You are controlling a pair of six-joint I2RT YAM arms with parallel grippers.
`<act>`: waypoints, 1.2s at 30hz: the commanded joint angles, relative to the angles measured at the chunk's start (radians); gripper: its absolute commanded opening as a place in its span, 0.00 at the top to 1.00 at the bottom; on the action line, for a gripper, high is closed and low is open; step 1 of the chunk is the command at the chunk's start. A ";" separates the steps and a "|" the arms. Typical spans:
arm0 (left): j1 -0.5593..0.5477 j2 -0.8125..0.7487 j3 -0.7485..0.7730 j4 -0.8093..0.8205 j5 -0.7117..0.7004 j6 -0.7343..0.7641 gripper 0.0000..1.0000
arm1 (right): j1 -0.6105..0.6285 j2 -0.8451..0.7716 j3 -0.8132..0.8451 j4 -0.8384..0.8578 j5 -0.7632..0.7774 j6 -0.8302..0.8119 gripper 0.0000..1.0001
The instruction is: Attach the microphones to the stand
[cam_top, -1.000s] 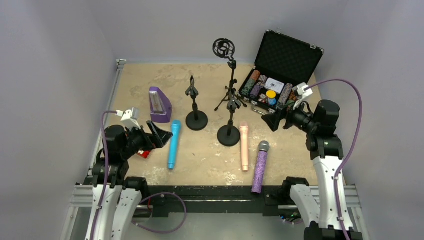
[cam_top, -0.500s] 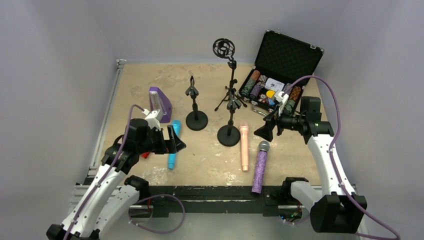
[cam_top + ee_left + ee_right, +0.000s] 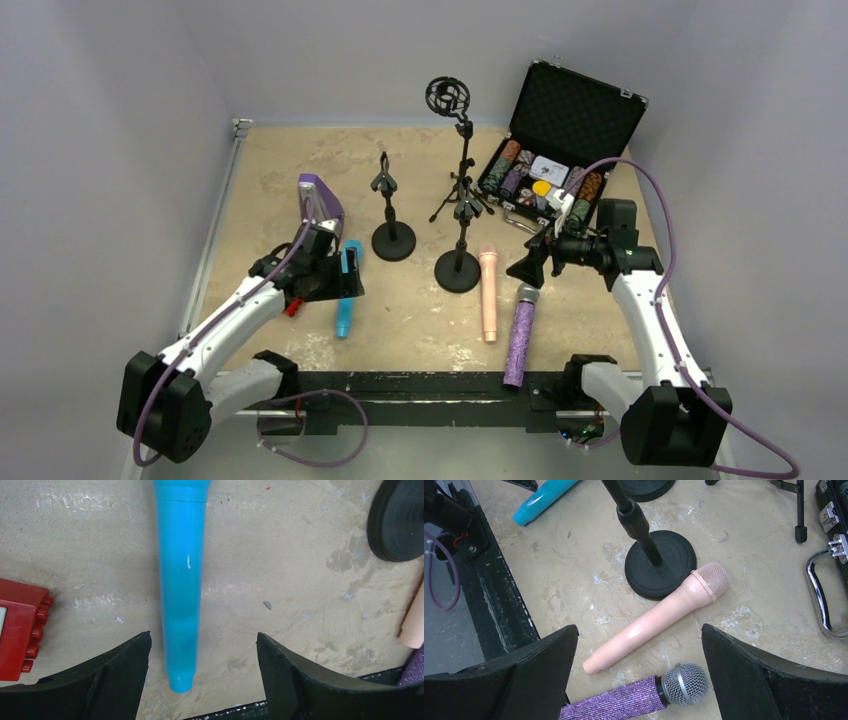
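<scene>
Left gripper (image 3: pixel 202 645) is spread wide and grips nothing; in the left wrist view its two black fingers (image 3: pixel 125 660) sit at the bottom of the frame on either side of the tail end of the turquoise-blue mic (image 3: pixel 181 580), with a gap on both sides. That mic lies flat on the table (image 3: pixel 280 160), running up the middle of the frame, with a red block (image 3: pixel 20 630) at the left edge. Right gripper (image 3: pixel 639 630) is also wide open and empty, hanging over the peach-pink mic (image 3: pixel 659 617), which lies diagonally at frame centre with its head right against the round base of a black stand (image 3: pixel 659 565). The glittery purple mic (image 3: pixel 624 702) lies at the bottom of the right wrist view, grey mesh head pointing right, close to the pink one's tail. In the top view, lower centre, all three mics are flat on the table and none is on a stand. A second round-base stand (image 3: pixel 393 240) and a tripod stand (image 3: pixel 460 170) stand mid-frame, a purple metronome (image 3: pixel 318 205) left of them, and an open case (image 3: pixel 575 120) at upper right.
</scene>
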 commanded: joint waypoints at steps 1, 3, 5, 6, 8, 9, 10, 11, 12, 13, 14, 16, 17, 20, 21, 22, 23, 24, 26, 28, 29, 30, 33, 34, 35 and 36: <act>-0.005 0.081 0.030 0.094 -0.076 0.004 0.21 | 0.001 -0.006 -0.001 0.028 -0.031 -0.013 0.01; -0.005 0.128 0.033 0.108 -0.084 0.006 0.23 | -0.001 -0.003 0.002 0.028 -0.029 -0.013 0.01; -0.005 0.170 0.033 0.122 -0.087 0.009 0.26 | -0.001 0.000 0.002 0.027 -0.029 -0.012 0.01; -0.005 0.190 0.032 0.128 -0.088 0.010 0.28 | -0.001 0.001 0.004 0.027 -0.029 -0.012 0.01; -0.005 0.225 0.028 0.143 -0.091 0.010 0.31 | -0.001 0.004 0.005 0.025 -0.029 -0.012 0.01; -0.005 0.238 0.024 0.149 -0.092 0.010 0.33 | -0.002 0.006 0.008 0.024 -0.029 -0.012 0.01; -0.005 0.250 0.022 0.158 -0.092 0.009 0.35 | -0.002 0.006 0.007 0.024 -0.029 -0.012 0.01; -0.005 0.264 0.022 0.160 -0.093 0.008 0.37 | -0.002 0.007 0.008 0.023 -0.029 -0.013 0.01; -0.004 0.276 0.020 0.164 -0.093 0.006 0.39 | -0.002 0.008 0.009 0.023 -0.029 -0.013 0.01; -0.005 0.292 0.019 0.168 -0.088 0.005 0.41 | -0.002 0.008 0.008 0.022 -0.029 -0.012 0.01; -0.005 0.307 0.019 0.171 -0.081 0.005 0.43 | -0.002 0.009 0.009 0.023 -0.031 -0.013 0.01; -0.005 0.330 0.020 0.174 -0.065 0.005 0.49 | -0.002 0.010 0.011 0.022 -0.032 -0.013 0.01; -0.005 0.337 0.022 0.172 -0.061 0.005 0.51 | -0.002 0.010 0.011 0.020 -0.032 -0.012 0.01; -0.005 0.341 0.025 0.170 -0.062 0.004 0.62 | -0.004 0.009 0.015 0.016 -0.034 -0.012 0.01; -0.005 0.342 0.025 0.167 -0.062 0.004 0.68 | -0.004 0.006 0.014 0.015 -0.035 -0.013 0.01; -0.005 0.340 0.023 0.163 -0.062 0.004 0.76 | -0.005 0.005 0.015 0.015 -0.037 -0.012 0.01; -0.005 0.337 0.020 0.162 -0.062 0.003 0.83 | -0.005 0.002 0.013 0.014 -0.038 -0.013 0.01; -0.004 0.322 0.016 0.160 -0.065 0.002 0.89 | -0.005 0.000 0.013 0.013 -0.041 -0.013 0.01; -0.005 0.278 0.005 0.149 -0.071 0.001 0.99 | -0.007 -0.007 0.013 0.009 -0.047 -0.018 0.01; -0.005 0.197 -0.008 0.121 -0.069 0.001 1.00 | -0.007 -0.015 0.015 0.004 -0.048 -0.024 0.01; -0.005 0.138 -0.013 0.102 -0.065 0.002 1.00 | -0.007 -0.022 0.017 -0.004 -0.048 -0.031 0.01; -0.005 0.079 -0.015 0.079 -0.064 0.003 1.00 | -0.008 -0.030 0.021 -0.013 -0.049 -0.040 0.02; -0.004 -0.135 -0.005 0.019 -0.024 0.016 1.00 | -0.008 -0.071 0.051 -0.060 -0.037 -0.076 0.01; -0.005 -0.205 0.009 -0.002 -0.012 0.023 1.00 | -0.008 -0.085 0.072 -0.083 -0.030 -0.094 0.01; -0.005 -0.264 0.024 -0.018 0.006 0.036 1.00 | -0.008 -0.101 0.094 -0.108 -0.015 -0.108 0.01; -0.005 -0.325 0.041 -0.031 0.022 0.048 1.00 | -0.010 -0.116 0.126 -0.139 0.007 -0.122 0.01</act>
